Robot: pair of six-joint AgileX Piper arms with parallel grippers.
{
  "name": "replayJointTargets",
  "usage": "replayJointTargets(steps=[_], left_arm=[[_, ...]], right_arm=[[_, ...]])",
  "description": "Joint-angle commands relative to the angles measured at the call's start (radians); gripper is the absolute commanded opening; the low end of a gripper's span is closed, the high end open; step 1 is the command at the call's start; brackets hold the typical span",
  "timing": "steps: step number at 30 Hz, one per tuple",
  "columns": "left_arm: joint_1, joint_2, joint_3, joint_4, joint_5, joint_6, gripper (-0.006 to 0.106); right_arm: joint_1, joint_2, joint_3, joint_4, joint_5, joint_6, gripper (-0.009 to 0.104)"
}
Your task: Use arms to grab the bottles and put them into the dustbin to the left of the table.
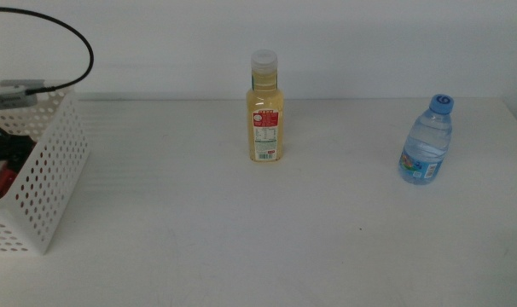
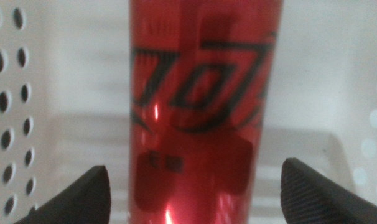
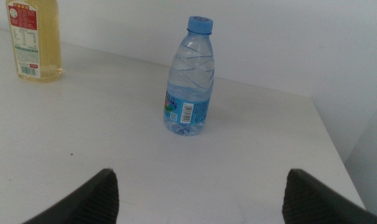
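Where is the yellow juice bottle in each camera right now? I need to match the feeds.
Middle view: yellow juice bottle stands upright at centre, far side of the table.
Left wrist view: not in it; only the red can inside the dustbin.
Right wrist view: upper left corner, top cut off.
Shared landmark: water bottle, to the robot's right of it.

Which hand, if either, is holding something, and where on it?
Neither grips anything: the left hand stands open around the red can inside the dustbin; the right hand is open.

Bright, even light; red can (image 2: pixel 201 106) blurred close-up with glare streaks.
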Motion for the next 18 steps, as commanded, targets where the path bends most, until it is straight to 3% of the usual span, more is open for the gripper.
replayJointTargets(steps=[1,11,18], left_arm=[[-0.003,-0.088,-0.041,-0.010,0.013,-0.034,0.090],[-0.047,-0.330,-0.018,-0.115,0.053,-0.053,0.090],[-0.176,-0.629,0.200,-0.112,-0.076,-0.109,0.090]], right_arm=[[-0.004,-0.027,-0.007,-0.007,-0.077,-0.004,0.070],[-0.004,-0.027,-0.007,-0.007,-0.077,-0.004,0.070],[-0.004,-0.027,-0.007,-0.007,-0.077,-0.004,0.070]])
